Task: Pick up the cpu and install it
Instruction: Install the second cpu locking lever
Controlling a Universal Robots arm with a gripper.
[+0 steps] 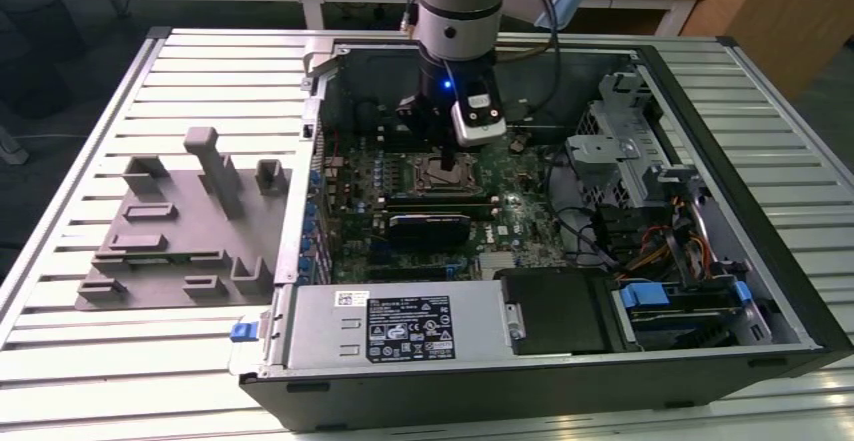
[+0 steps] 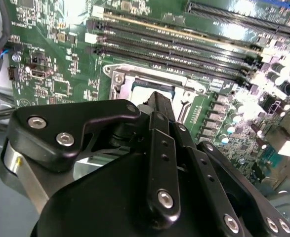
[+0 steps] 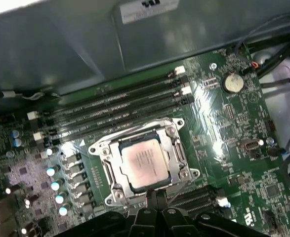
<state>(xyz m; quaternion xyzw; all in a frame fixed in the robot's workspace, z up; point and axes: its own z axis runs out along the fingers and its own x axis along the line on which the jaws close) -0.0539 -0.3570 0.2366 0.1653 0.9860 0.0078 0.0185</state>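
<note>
Slatted metal worktop [image 1: 80,356] carrying open computer case [image 1: 747,351]; cpu [image 3: 145,167] seated in socket frame [image 3: 144,165] on motherboard; gripper [image 3: 156,197] just above, jaws closed, empty.

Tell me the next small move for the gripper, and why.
Probably a short lift straight up, away from the board. In the first wrist view the cpu lies flat inside the socket frame. The gripper hangs by the frame's edge with its fingers shut on nothing, so there seems to be nothing left to carry there.
</note>
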